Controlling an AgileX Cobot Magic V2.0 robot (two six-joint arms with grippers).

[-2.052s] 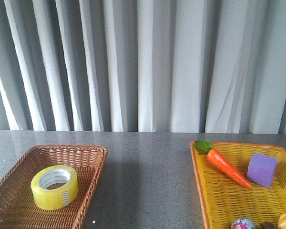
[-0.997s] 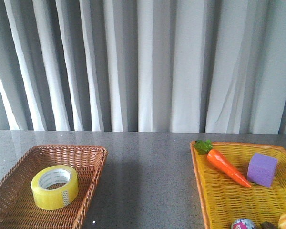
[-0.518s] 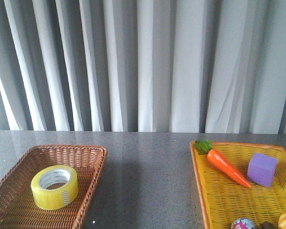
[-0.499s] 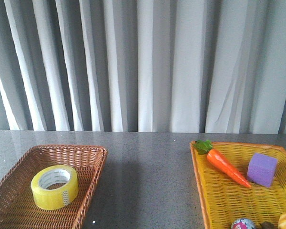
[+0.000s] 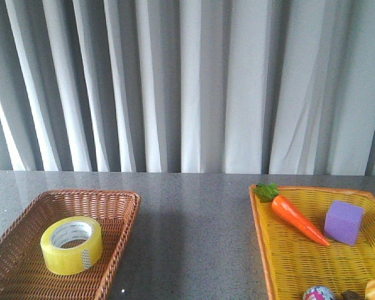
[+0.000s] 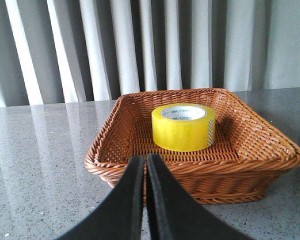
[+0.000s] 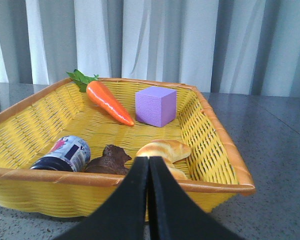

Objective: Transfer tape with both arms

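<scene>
One tape (image 5: pixel 71 245) flat in brown wicker basket (image 5: pixel 115 206)

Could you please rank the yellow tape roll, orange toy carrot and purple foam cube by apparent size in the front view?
Largest to smallest:
1. Yellow tape roll
2. Orange toy carrot, longest but thin
3. Purple foam cube

The carrot and cube look close, so their order is unsure.

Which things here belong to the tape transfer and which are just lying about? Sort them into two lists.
Belongs to the job:
- tape, lying flat in the brown basket
- left gripper, fingers shut, short of the basket
- right gripper, fingers shut
- yellow basket, a likely destination

Lying about, all in the yellow basket:
- carrot
- purple cube
- croissant
- small can
- brown lump
</scene>
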